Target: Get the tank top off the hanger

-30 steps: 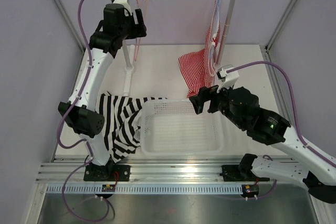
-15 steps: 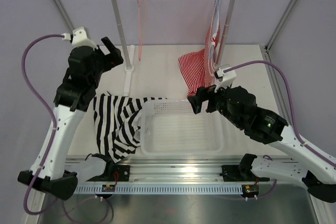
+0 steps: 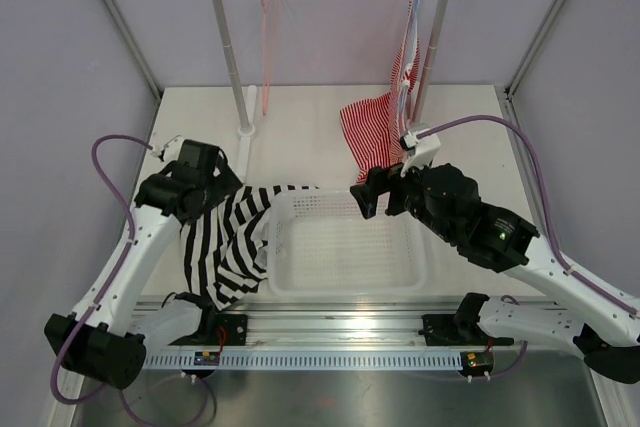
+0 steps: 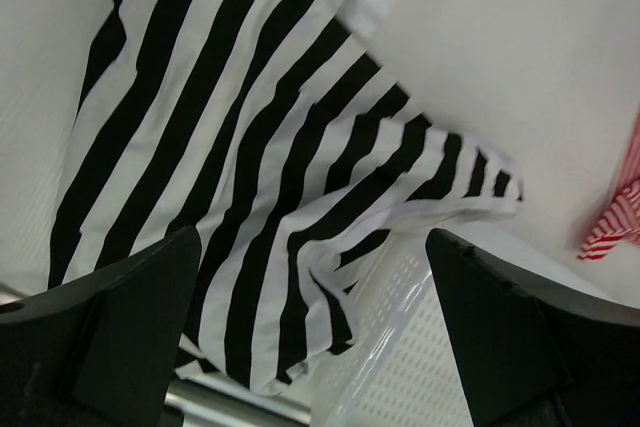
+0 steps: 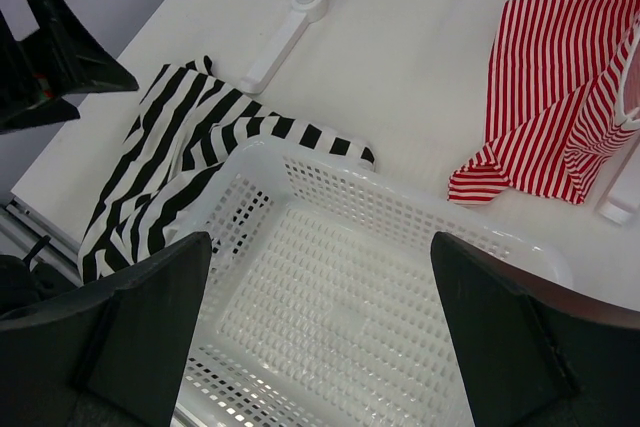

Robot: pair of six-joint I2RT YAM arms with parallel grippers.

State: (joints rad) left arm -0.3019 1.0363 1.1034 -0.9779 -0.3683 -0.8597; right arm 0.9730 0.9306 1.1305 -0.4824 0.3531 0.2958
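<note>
No text, label, brand or number is legible in any view. Two small coloured tags [image 3: 207, 356] on the front rail [image 3: 340, 359] are too small to read.

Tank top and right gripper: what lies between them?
The white basket lies between the right gripper and the tank top, whose edge meets its left side. The top view shows this best.
</note>
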